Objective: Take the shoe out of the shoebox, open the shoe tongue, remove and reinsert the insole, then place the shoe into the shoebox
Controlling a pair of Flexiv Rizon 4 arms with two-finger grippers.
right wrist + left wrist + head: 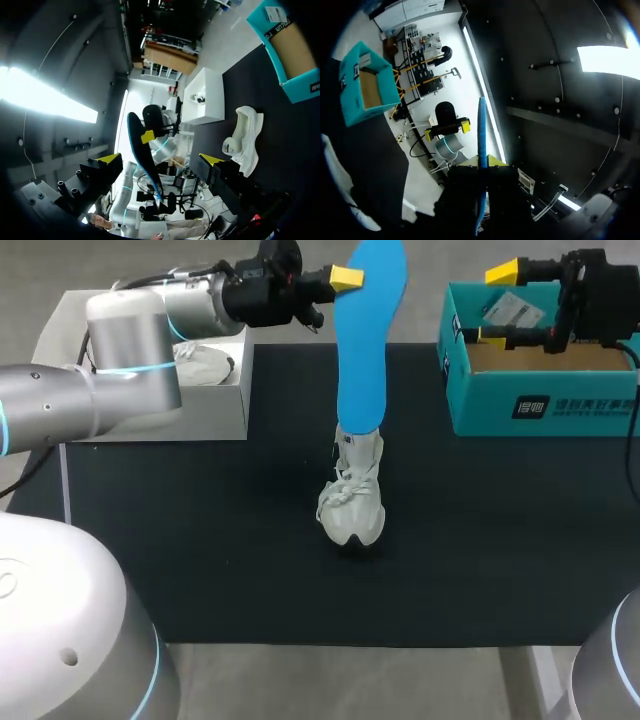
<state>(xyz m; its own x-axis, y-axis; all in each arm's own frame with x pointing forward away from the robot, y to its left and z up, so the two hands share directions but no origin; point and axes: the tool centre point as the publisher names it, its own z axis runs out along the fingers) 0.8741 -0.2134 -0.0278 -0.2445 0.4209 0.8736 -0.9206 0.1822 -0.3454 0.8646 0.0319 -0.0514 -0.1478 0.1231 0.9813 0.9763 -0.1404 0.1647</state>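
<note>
A white lace-up shoe (353, 502) stands on the black mat (200, 560) near the table's middle. A long blue insole (366, 330) rises from its opening, tilted up and back. My left gripper (348, 279) is shut on the insole's upper end, which shows edge-on as the insole (482, 145) between its fingers in the left wrist view. My right gripper (503, 302) hangs open over the teal shoebox (540, 400) at the back right, nothing between its fingers. Its wrist view shows the shoe (245, 140), the insole (141, 160) and the shoebox (292, 55) ahead of the right gripper (159, 159).
A white box (150, 380) holding a second white shoe (205, 365) stands at the back left, under my left arm. The black mat covers the table to its front edge. The teal shoebox (365, 85) has a brown cardboard bottom and a paper slip inside.
</note>
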